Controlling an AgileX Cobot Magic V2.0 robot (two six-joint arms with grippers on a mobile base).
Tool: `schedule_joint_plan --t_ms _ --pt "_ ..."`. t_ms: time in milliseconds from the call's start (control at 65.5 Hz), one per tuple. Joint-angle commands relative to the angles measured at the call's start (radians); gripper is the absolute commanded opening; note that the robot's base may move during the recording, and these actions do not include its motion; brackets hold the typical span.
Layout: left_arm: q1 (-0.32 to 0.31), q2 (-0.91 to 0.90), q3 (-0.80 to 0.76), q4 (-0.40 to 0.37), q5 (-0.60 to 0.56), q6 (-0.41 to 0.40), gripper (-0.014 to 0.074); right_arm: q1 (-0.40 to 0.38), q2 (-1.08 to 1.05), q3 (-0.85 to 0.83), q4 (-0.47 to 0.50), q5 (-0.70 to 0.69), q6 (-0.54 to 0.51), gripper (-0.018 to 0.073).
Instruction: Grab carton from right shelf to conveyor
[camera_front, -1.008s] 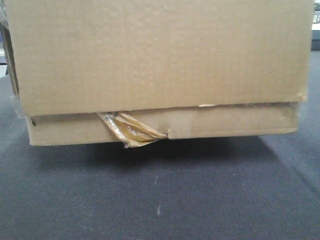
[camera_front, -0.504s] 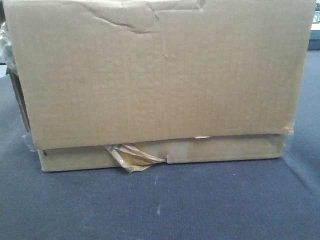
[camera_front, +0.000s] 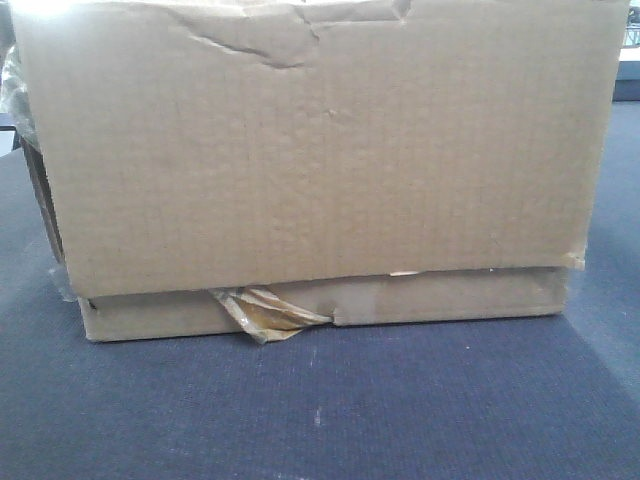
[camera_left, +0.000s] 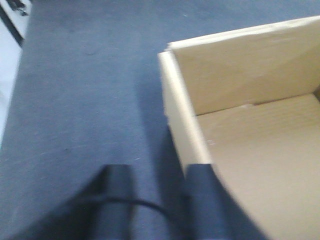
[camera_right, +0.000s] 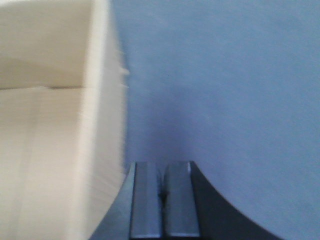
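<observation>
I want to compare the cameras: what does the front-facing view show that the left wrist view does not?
Only the front-facing view shows the carton's creased outer face and the tape wad at its bottom seam. Only the left wrist view shows the carton's open, empty inside and the left gripper, with only the conveyor showing between its fingers. Both show the carton resting on the conveyor.

The dark woven conveyor (camera_front: 320, 410) carries the carton (camera_front: 310, 160), seemingly resting flat.
</observation>
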Motion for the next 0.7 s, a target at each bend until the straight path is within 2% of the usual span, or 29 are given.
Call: schedule_joint_plan --t_ms 0,168,366,534,687 --pt "0.053 -0.105 0.156 -0.019 -0.117 0.006 -0.0032 -0.035 -0.08 0.12 -0.026 -0.07 0.001 -0.0068" --pt "0.133 -0.303 0.462 -0.087 -0.313 0.006 -0.0008 -0.043 -0.221 0.376 -0.048 -0.25 -0.001 -0.0069" --pt "0.142 -0.517 0.729 -0.095 -0.435 0.006 -0.0008 -0.043 -0.388 0.659 -0.048 -0.439 -0.007 -0.0069" --pt "0.142 -0.727 0.903 -0.093 -0.483 0.006 -0.0008 -0.043 -0.562 0.877 -0.048 -0.551 -0.046 -0.0069" --pt "0.142 -0.941 0.991 -0.093 -0.483 0.006 -0.0008 -0.043 -0.787 1.013 -0.048 -0.574 -0.046 -0.0069"
